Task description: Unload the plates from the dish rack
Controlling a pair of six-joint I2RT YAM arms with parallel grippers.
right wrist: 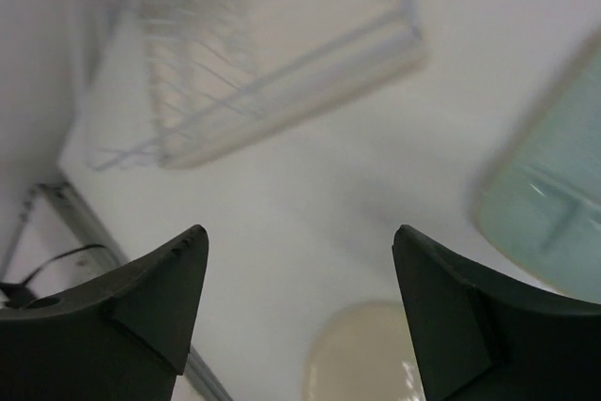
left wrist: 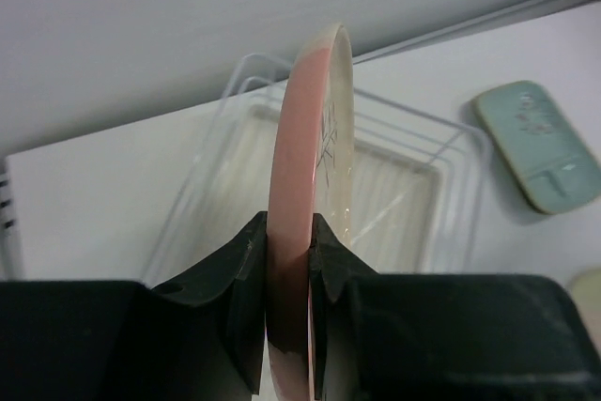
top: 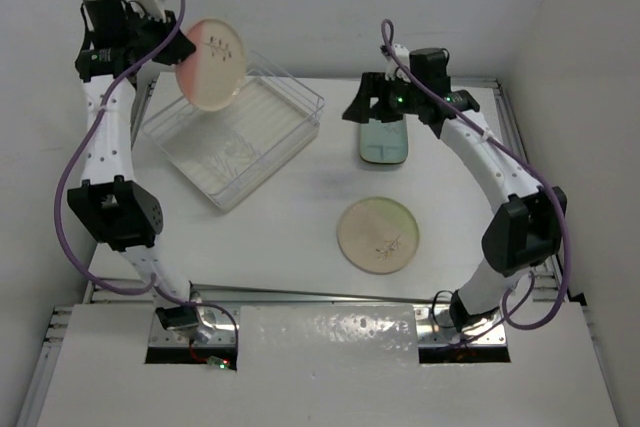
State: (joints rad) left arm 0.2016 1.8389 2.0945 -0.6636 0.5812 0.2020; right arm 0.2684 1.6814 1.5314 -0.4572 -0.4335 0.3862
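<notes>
Plate (top: 211, 63) edge pinched by left jaws above dish rack (top: 262, 127), right jaws spread

White tabletop (top: 300, 232), matte, w/ a thin metal rail (top: 320, 294) along the near edge. Three things sit directly on it.

Far left: clear plastic dish rack (top: 262, 129), turned at an angle to the table edges, ribbed whitish base flat on the surface.

Far side, right of centre: pale blue-green rounded-rect. plate (top: 386, 145), lying flat, long axis running near-to-far (its far end is hidden in the top view).

Nearer, approx. centre-right: round yellow-green-and-cream plate (top: 378, 235), flat, face up, dark sprig mark toward its near side.

The 2 plates are near each other but not touching; both well apart from the rack. Bare tabletop between them.
</notes>
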